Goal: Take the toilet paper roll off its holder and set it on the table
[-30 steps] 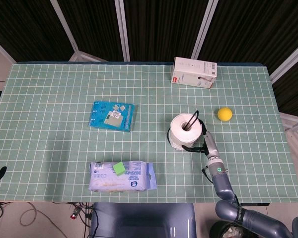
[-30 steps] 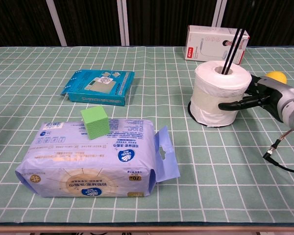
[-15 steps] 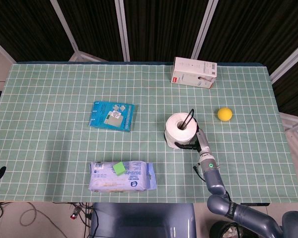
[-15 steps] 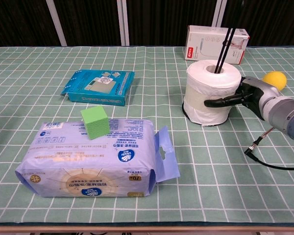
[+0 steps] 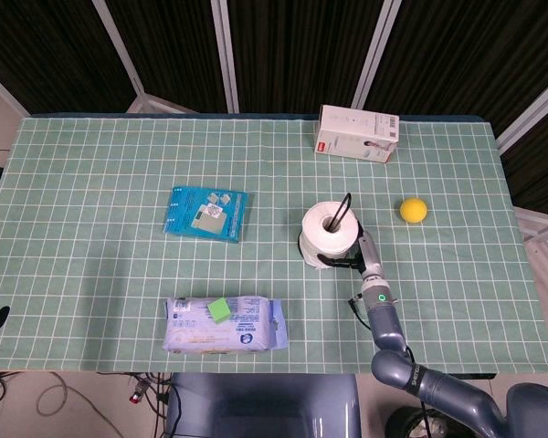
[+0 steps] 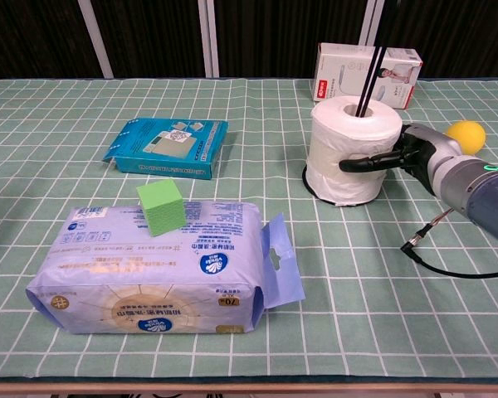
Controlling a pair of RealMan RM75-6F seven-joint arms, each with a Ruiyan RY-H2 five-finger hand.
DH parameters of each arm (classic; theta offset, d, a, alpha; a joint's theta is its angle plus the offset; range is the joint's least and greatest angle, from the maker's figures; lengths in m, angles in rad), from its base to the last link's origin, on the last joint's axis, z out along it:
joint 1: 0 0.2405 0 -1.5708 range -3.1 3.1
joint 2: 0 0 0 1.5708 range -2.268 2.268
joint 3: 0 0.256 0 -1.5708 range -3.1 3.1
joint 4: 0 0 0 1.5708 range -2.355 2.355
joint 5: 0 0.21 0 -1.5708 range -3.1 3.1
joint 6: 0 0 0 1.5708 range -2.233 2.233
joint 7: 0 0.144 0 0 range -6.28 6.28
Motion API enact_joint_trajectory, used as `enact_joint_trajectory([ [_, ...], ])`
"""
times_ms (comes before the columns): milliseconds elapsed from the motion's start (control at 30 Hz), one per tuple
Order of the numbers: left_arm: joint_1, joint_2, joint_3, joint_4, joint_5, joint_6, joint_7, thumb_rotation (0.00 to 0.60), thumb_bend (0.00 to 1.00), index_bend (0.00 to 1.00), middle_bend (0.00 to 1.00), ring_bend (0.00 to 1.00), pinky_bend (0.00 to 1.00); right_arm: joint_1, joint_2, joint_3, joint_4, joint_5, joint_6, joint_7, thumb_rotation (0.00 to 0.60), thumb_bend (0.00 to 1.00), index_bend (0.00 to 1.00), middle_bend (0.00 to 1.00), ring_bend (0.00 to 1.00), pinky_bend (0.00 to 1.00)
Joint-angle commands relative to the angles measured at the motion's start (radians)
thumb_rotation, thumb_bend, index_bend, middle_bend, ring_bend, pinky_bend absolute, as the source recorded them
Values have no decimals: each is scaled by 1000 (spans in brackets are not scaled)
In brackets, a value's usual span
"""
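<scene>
Roll (image 6: 350, 149) upright on holder (image 6: 367, 80), axis vertical; right hand (image 6: 411, 152) fingers (image 6: 367, 163) grip side.

Not much print is coming through sharply enough to read. The wipes pack (image 6: 162, 269) at seven o'clock is showing a small "70" near its lower edge beside blurred Chinese characters. The white box (image 6: 368, 65) at one o'clock is wearing a red brand patch, unreadable. The blue packet (image 6: 168, 148) at ten o'clock is carrying tiny illegible print
</scene>
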Motion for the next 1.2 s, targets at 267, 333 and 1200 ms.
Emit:
enact_joint_trajectory([
  [267,1,0,0,-1,-2,1,2,600,222,41,0,0,0,-22,27,23,-76,-32,53,-4,600,0,271,224,218,47],
  [333,0,0,0,-2,-1,0,4,600,223,41,0,0,0,-29,48,27,-110,-47,64,-5,600,0,277,232,233,59],
  [1200,0,-8,3,-6,6,7,31,600,222,41,0,0,0,-180,700,372,-717,141,159,-174,600,0,292,239,247,78],
])
